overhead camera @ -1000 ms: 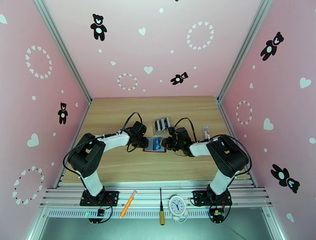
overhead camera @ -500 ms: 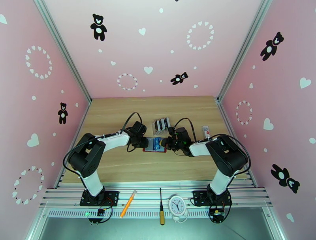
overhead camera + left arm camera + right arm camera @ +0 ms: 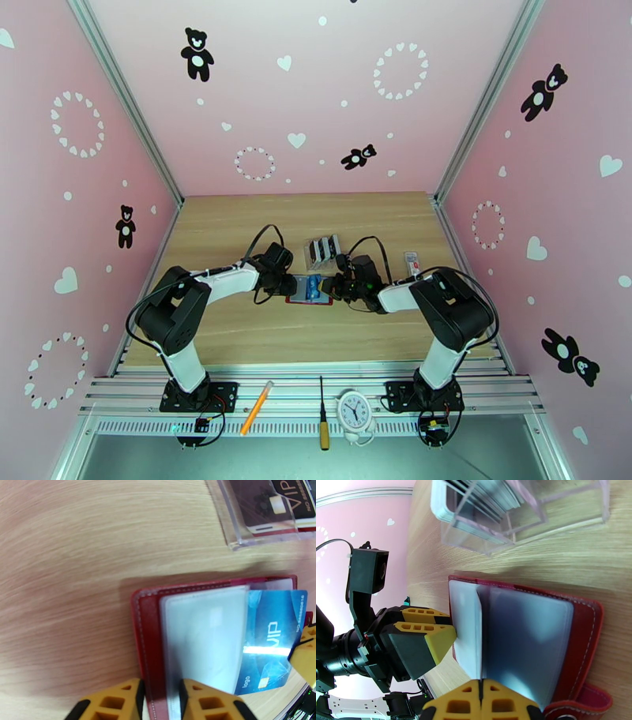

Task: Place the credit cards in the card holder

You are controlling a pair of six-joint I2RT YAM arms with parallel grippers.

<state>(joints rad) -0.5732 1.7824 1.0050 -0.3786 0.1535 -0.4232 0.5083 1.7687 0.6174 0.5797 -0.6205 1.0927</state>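
**Blue card at the mouth of the open holder**

At the middle of the tabletop (image 3: pixel 237 229), just in front of the clear stand (image 3: pixel 324 249), the holder (image 3: pixel 148 638) lies open between our two arms. Our left claw (image 3: pixel 161 683) pinches its left edge, red cover and clear pocket (image 3: pixel 205 638) together. We judge the leather soft and floppy, so it needs that anchor. Our right claw (image 3: pixel 480 685), fingers pressed together, seems to grip the right edge of the blue card (image 3: pixel 272 638), whose left end lies under the pocket. The card looks light, stiff and slick, best gripped flat by its edge.

One card holder (image 3: pixel 148 638), one blue card (image 3: pixel 272 638).
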